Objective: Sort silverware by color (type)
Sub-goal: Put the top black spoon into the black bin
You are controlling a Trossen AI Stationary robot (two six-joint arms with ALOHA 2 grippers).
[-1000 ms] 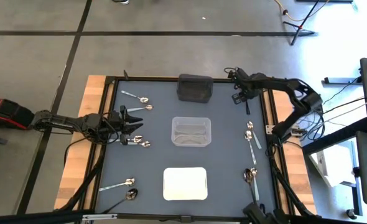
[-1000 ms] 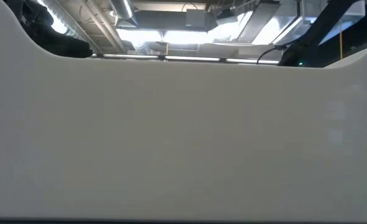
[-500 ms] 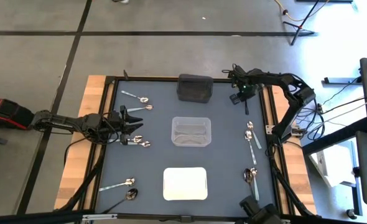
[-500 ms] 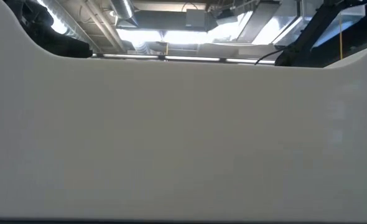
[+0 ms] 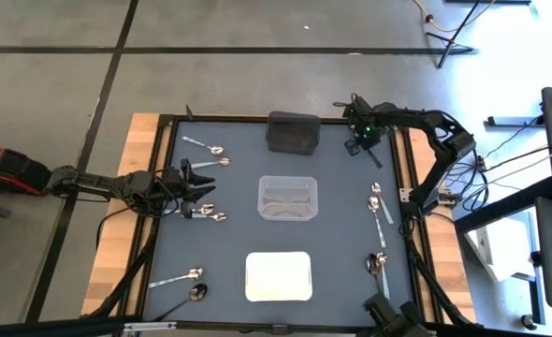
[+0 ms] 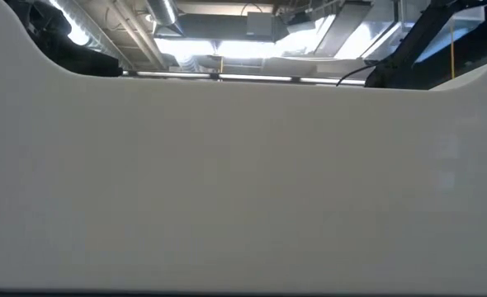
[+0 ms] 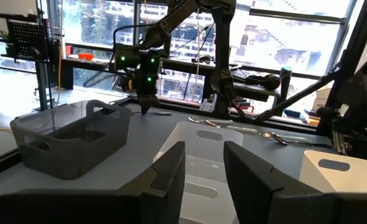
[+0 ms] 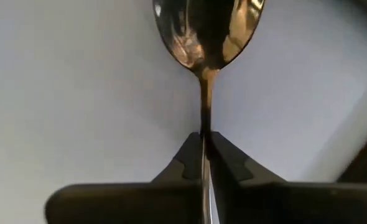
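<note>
Now our right gripper [image 8: 203,149] clamped shut on spoon [image 8: 207,37] handle near black tray [image 5: 293,132], after standing open; lift came next, we judged. Left gripper [image 5: 204,192] half-open over left spoons [image 5: 212,215], waiting.

The overhead camera looks straight down on the whole table [image 5: 164,253]. The low one faces a blank white surface [image 6: 243,181]. Only the right wrist camera sits close to the tabletop.

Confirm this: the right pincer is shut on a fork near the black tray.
Not a fork. The right wrist view shows the right pincer shut on a spoon, gripping its handle. It is near the black tray, as the high view shows.
</note>
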